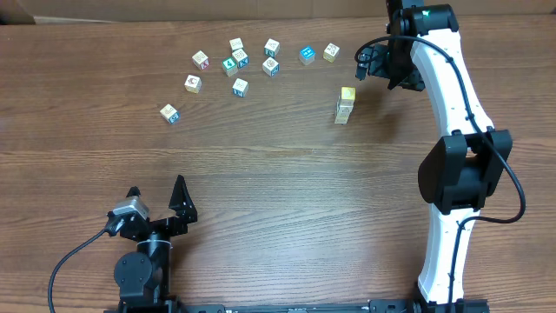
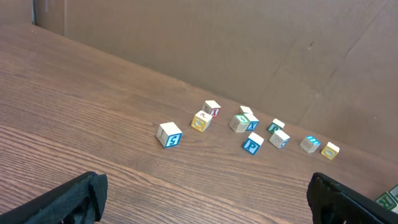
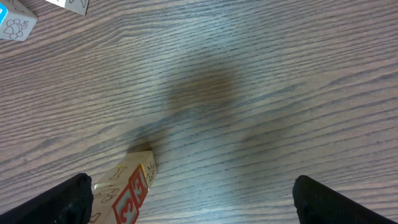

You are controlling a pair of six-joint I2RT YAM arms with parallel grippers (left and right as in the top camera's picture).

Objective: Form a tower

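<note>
The tower point(image 1: 345, 105) is a narrow stack of pale printed cubes with a yellow cube point(image 1: 347, 93) on top, standing right of the table's middle at the back. My right gripper point(image 1: 375, 63) hangs open just behind and to the right of it, touching nothing. In the right wrist view the tower point(image 3: 126, 186) leans into the lower left, close to the left finger point(image 3: 65, 200), and red-framed prints show on its side; the right gripper point(image 3: 193, 205) holds nothing. My left gripper point(image 1: 156, 196) rests open at the near left, far from the tower.
Several loose cubes point(image 1: 236, 63) with coloured picture faces lie scattered along the back, left of the tower. In the left wrist view the same loose cubes point(image 2: 242, 127) sit ahead of the open left gripper point(image 2: 205, 205). A loose cube point(image 3: 15, 22) lies at the right wrist view's top left.
</note>
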